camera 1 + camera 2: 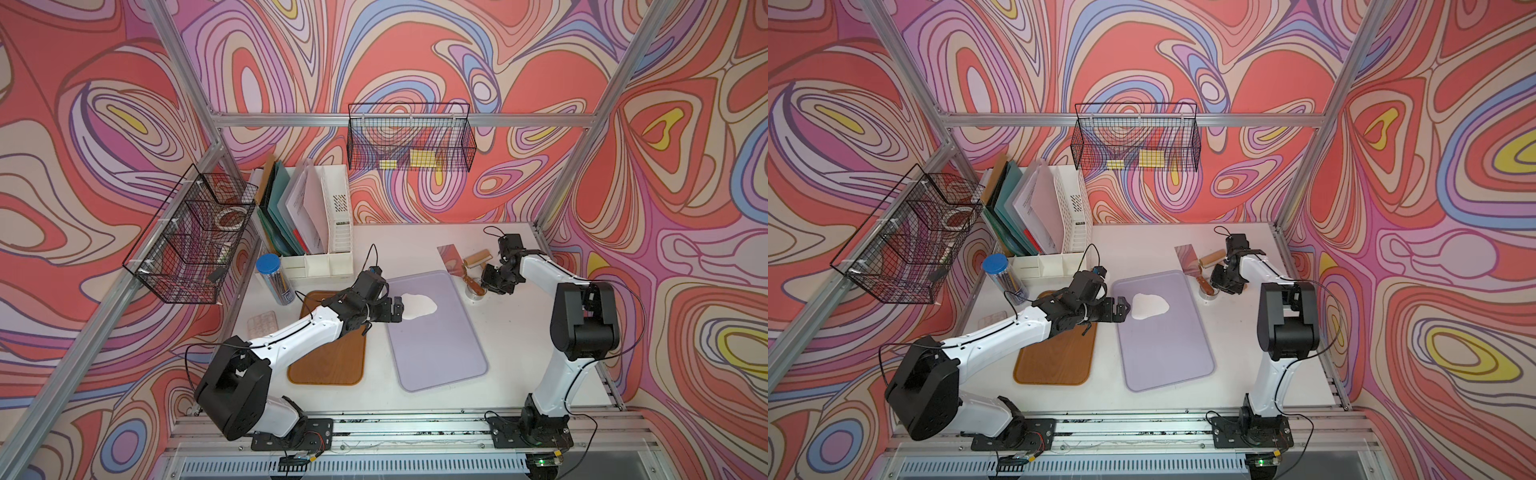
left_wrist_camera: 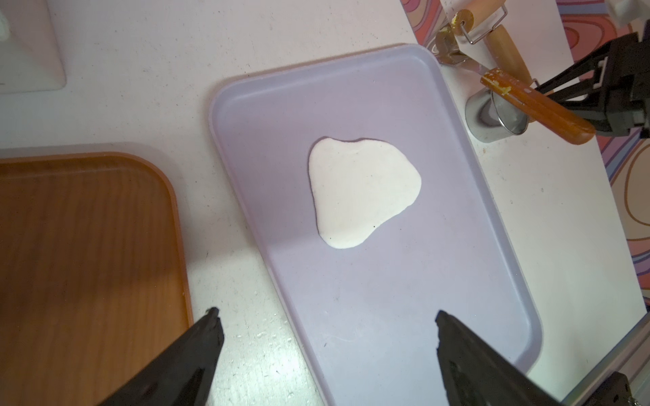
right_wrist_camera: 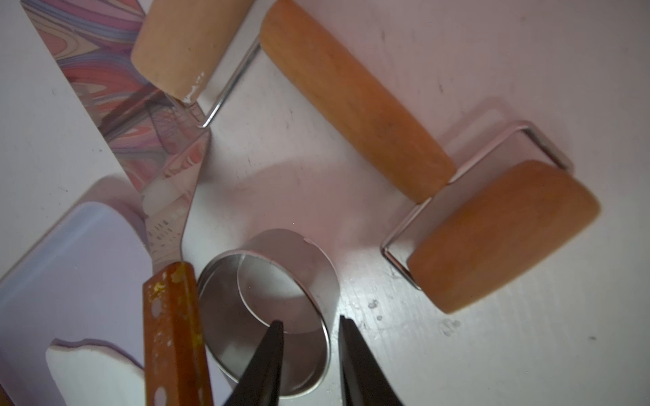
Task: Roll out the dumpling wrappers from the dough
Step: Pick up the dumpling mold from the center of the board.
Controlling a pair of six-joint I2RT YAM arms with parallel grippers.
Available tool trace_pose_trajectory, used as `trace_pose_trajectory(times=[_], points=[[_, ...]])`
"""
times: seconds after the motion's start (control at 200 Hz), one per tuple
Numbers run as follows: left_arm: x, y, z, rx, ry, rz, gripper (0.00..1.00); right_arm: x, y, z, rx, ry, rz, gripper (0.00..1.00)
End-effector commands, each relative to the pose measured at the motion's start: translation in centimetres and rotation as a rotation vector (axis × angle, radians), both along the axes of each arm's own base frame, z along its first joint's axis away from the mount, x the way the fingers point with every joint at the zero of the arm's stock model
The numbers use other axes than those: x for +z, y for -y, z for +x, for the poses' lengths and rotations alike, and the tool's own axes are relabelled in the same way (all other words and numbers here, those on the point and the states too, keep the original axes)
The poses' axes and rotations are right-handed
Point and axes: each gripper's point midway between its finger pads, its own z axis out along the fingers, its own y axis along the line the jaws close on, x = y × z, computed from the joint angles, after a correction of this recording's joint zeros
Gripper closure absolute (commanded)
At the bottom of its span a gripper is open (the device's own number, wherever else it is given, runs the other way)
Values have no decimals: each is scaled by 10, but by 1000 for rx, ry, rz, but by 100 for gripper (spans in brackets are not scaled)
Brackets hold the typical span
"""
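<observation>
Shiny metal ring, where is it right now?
In a top view the steel ring cutter stands on the white table by the lavender tray's far right corner, beside the brown-handled scraper.

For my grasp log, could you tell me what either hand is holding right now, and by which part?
Nothing yet. The left hand is open and empty; the right hand straddles the wall of the steel ring, not yet clamped.
</observation>
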Motion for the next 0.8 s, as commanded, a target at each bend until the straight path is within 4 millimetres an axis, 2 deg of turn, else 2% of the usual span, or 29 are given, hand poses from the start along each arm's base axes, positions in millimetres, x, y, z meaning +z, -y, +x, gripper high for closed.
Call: trace_pose_trajectory(times=[0.0, 0.105, 0.175, 0.28, 0.366, 0.511, 0.571, 0.591, 0.726, 0.791], points=[[0, 6, 3, -7, -3, -14, 0, -6, -1, 10, 9, 2, 3, 74], [-2, 7, 3, -7, -8, -10, 0, -16, 1, 8, 11, -26, -4, 86], [-3, 7, 3, -9, -14, -9, 0, -15, 6, 6, 12, -29, -36, 95], [-5, 8, 2, -11, -23, -14, 0, -6, 20, 0, 12, -43, -121, 100], [-4, 8, 2, -11, -24, -12, 0, 13, 33, -7, 15, -52, -201, 100], [-1, 5, 3, -3, -16, -3, 0, 75, 46, -19, 17, -6, -338, 100], [1, 3, 5, 3, -16, -11, 0, 94, 34, -20, 55, 10, -367, 100], [2, 2, 5, 6, -16, -15, 0, 111, 28, -20, 64, 46, -363, 100], [2, -8, 7, 47, -45, -22, 2, 158, -28, -19, 167, 149, -364, 100], [0, -14, 7, 65, -61, -24, 2, 169, -63, -20, 245, 172, -349, 100]])
